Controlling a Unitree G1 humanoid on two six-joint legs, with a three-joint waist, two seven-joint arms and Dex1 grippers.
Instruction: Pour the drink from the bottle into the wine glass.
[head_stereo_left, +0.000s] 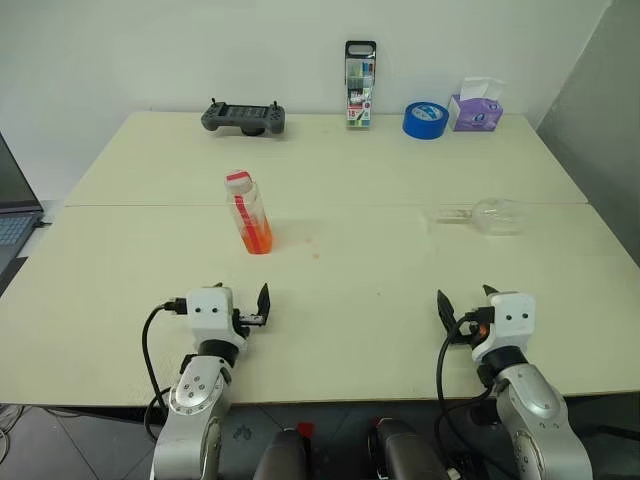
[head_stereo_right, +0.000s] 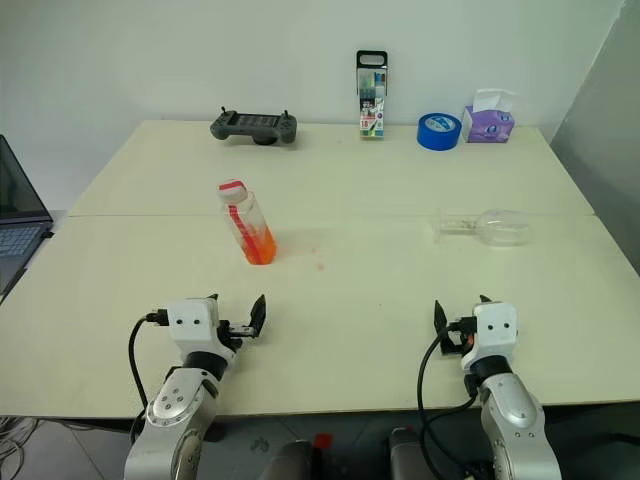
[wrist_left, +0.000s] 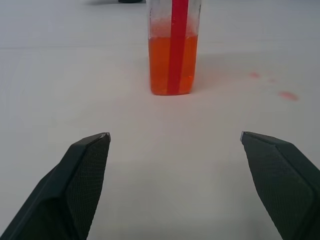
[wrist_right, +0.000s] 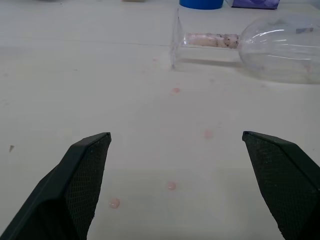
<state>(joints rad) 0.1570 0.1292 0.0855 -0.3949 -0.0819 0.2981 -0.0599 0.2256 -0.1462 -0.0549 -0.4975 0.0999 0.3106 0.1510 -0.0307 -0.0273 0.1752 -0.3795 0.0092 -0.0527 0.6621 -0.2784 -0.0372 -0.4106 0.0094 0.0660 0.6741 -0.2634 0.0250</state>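
Observation:
The bottle (head_stereo_left: 251, 214) stands on the table left of centre, clear plastic with a red-and-white band at its neck. The orange drink (wrist_left: 171, 65) fills its lower part. The wine glass (head_stereo_left: 494, 215) lies on its side at the right, with its bowl (wrist_right: 285, 47) to the right and its foot (wrist_right: 175, 40) to the left. My left gripper (head_stereo_left: 240, 297) is open near the front edge, straight in front of the bottle and well short of it. My right gripper (head_stereo_left: 466, 298) is open too, in front of the glass, with nothing between its fingers.
Along the back edge stand a dark handheld controller (head_stereo_left: 243, 117), a pack of markers (head_stereo_left: 359, 85), a blue tape roll (head_stereo_left: 425, 120) and a tissue box (head_stereo_left: 476, 105). A laptop (head_stereo_left: 15, 215) sits off the table's left side. Small pink drops (wrist_right: 171, 186) dot the tabletop.

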